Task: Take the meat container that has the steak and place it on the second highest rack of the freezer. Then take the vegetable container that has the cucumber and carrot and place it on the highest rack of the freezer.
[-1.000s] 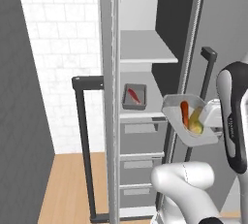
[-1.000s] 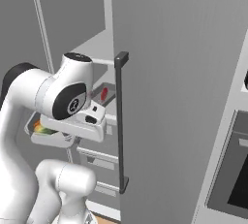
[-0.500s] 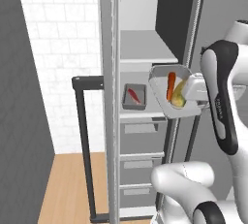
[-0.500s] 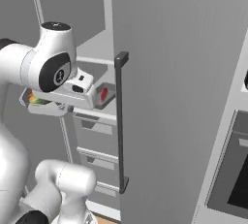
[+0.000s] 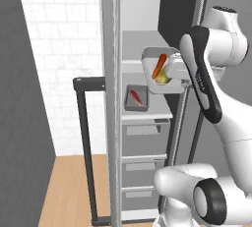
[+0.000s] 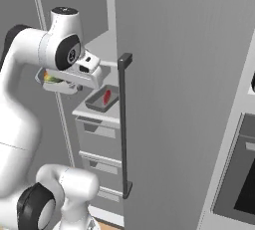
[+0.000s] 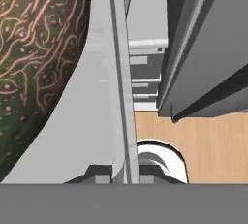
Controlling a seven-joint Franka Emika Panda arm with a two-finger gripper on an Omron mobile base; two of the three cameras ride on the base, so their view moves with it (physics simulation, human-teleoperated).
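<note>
In the left base view, the open freezer (image 5: 147, 123) fills the middle of the frame, its dark bar handle standing at centre left. The white arm rises from the lower right and bends toward the centre. At its end, in the upper middle, it holds up the vegetable container (image 5: 162, 81), a light tray. The carrot (image 5: 159, 66) lies slanted in it, and the cucumber (image 5: 164, 77) sits just beside the carrot, lower and to the right. The gripper (image 5: 183, 73) meets the tray's right rim, but its fingers are hidden here. Below and left of the tray, the meat container (image 5: 136, 98) rests on a shelf above the grey drawers, with the steak (image 5: 136, 97) lying in it.

In the right base view, the arm arches across the upper left. The vegetable container (image 6: 55, 82) peeks out beneath the hand at centre left, with a sliver of colour inside. Right of it, near the centre, the meat container (image 6: 102, 99) sits on its shelf with the steak (image 6: 106, 96) inside, just left of the long dark handle.

In the hand view, the cucumber (image 7: 34, 53) looms at upper left, mottled green. The tray's pale wall (image 7: 109, 87) runs down the middle, and the gripper (image 7: 118, 169) at the bottom is clamped tight on that wall. Drawers and wooden floor show at right.
</note>
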